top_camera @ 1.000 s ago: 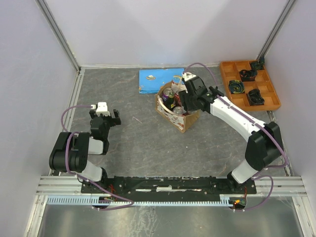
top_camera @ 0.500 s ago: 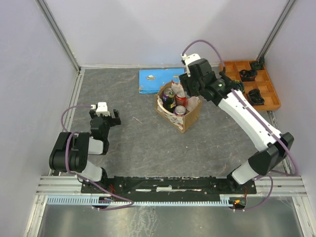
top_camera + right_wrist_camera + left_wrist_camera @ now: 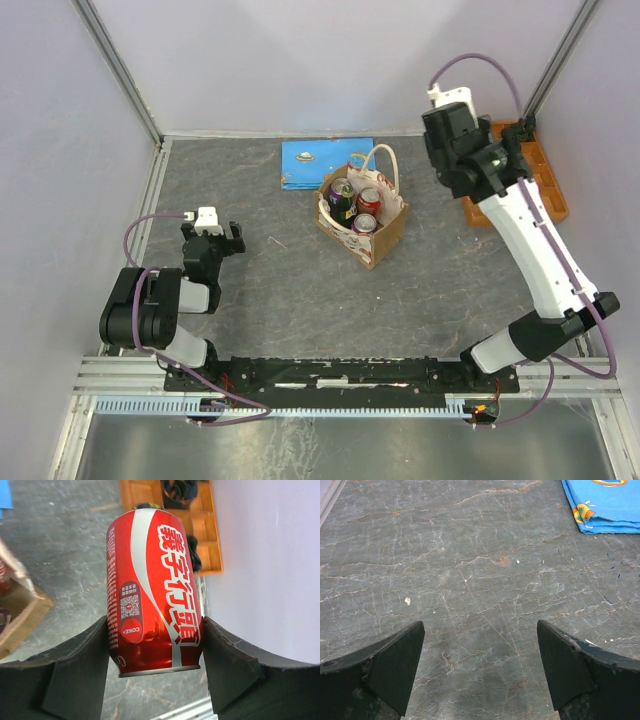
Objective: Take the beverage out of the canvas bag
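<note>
Only the wrist view shows right tool (image 3: pixel 154 630) gripping red can (image 3: pixel 150 575).

**A:** What does the room look like?

**B:** A grey tabletop (image 3: pixel 300 290) veined like marble fills the middle. A plain pale back wall (image 3: pixel 330 60) rises from its far edge, with matching side walls on its left (image 3: pixel 60 150) and right (image 3: pixel 610 130).

**A:** Anything else?

**B:** Slanting metal posts (image 3: pixel 120 72) stand at the tabletop's far corners. Aluminium rails (image 3: pixel 120 372) and a shiny metal sheet (image 3: pixel 330 450) run along its near edge. The light is soft and even.
</note>
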Robot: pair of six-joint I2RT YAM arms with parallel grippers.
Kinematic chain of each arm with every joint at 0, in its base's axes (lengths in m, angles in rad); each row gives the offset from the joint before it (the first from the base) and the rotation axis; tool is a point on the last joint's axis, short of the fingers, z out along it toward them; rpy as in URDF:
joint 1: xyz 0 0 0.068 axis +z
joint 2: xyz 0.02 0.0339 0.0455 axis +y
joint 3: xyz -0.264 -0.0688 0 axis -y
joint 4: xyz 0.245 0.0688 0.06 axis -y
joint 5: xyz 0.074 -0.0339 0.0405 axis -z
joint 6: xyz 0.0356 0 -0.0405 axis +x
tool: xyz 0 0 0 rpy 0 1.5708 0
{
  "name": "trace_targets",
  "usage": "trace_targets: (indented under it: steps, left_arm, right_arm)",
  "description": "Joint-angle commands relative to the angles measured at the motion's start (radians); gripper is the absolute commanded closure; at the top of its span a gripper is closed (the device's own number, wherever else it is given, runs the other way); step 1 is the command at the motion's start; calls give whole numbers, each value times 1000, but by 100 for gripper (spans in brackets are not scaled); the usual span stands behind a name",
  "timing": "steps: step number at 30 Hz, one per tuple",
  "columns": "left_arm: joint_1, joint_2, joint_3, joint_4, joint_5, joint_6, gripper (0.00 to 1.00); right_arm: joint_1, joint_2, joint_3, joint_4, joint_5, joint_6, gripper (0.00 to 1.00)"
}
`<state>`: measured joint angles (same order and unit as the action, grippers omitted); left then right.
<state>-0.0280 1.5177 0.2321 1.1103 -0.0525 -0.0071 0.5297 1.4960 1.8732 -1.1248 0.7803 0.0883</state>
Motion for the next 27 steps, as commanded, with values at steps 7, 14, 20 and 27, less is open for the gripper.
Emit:
trace_targets:
  steps: [7, 14, 20, 27]
  left_arm:
    - [3, 1, 4, 68, -23, 2, 1]
    - [3, 2, 3, 67, -23, 2, 1]
    - [4, 1, 3, 68, -23, 2, 1]
    - [3, 2, 3, 68, -23, 2, 1]
  right_arm:
    - [-259, 82, -21, -152, -335, 122, 100]
    - [-260, 149, -174, -112, -484, 149, 100]
    - [-260, 198, -259, -115, -520, 159, 100]
    - [-257, 263, -306, -139, -575, 163, 100]
